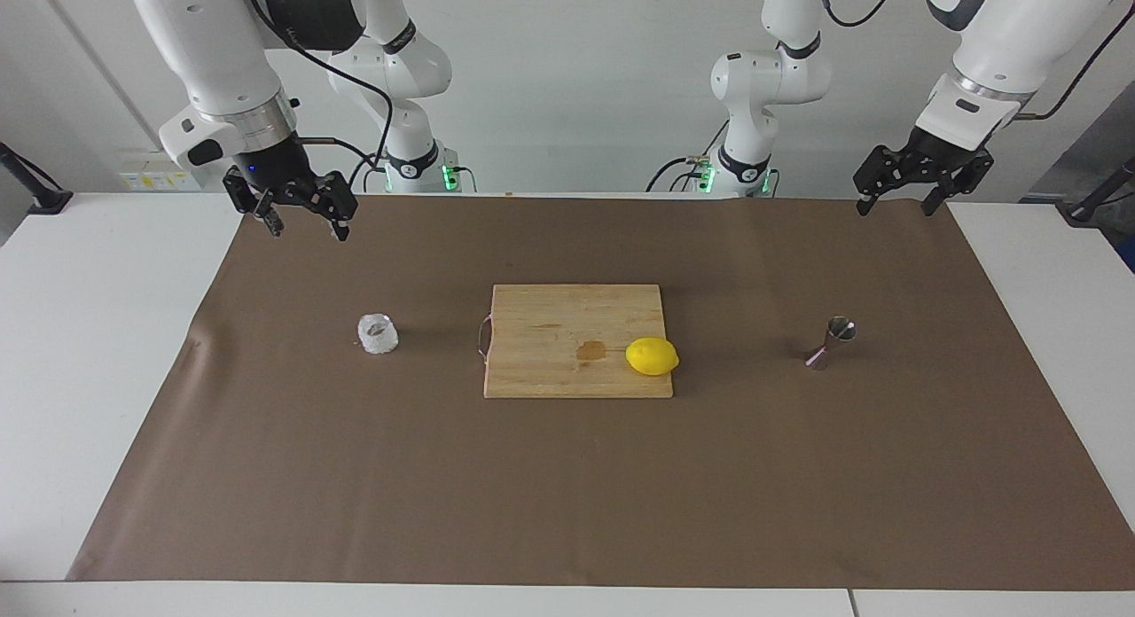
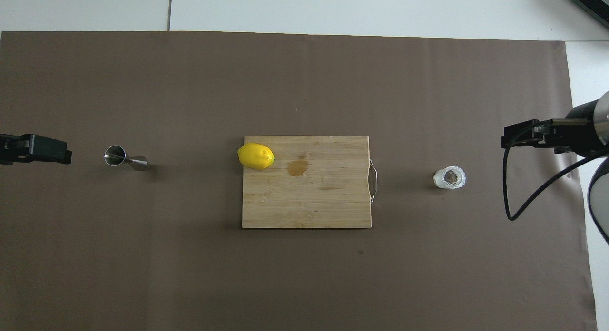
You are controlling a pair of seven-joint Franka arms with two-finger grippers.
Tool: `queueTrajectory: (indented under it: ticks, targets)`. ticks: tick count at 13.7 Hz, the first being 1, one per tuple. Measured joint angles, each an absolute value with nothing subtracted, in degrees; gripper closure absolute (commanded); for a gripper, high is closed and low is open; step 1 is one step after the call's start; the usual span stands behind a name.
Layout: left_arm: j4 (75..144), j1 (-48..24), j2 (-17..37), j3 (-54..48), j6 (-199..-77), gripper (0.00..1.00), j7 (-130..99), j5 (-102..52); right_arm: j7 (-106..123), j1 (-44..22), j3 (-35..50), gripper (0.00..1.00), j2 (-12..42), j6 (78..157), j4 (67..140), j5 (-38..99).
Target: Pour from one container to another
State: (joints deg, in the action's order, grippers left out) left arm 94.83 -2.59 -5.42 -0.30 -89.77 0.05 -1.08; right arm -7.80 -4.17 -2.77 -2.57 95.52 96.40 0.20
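Note:
The small clear glass cup (image 1: 378, 333) (image 2: 449, 178) with its textured wall stands upright on the brown mat, toward the right arm's end of the table. The shiny metal jigger (image 1: 832, 342) (image 2: 124, 158) stands upright on the mat toward the left arm's end. My right gripper (image 1: 306, 230) hangs open and empty in the air over the mat's right-arm end, well apart from the cup. Over the mat's left-arm end, my left gripper (image 1: 896, 209) hangs open and empty, apart from the jigger.
A wooden cutting board (image 1: 550, 369) (image 2: 314, 207) lies mid-mat between cup and jigger, its metal handle toward the cup. A yellow lemon (image 1: 652, 356) (image 2: 256, 155) rests on the board's jigger-side edge beside a dark stain. The brown mat (image 1: 567, 493) covers most of the white table.

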Motion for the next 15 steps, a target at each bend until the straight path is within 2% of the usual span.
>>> queueTrajectory:
  ticks: [15]
  targets:
    - [94.85, -2.67, -5.41, -0.52, -89.71, 0.00, 0.05, -1.08, -7.09, -4.42, -2.77, 0.00, -2.62, 94.72, 96.40, 0.20]
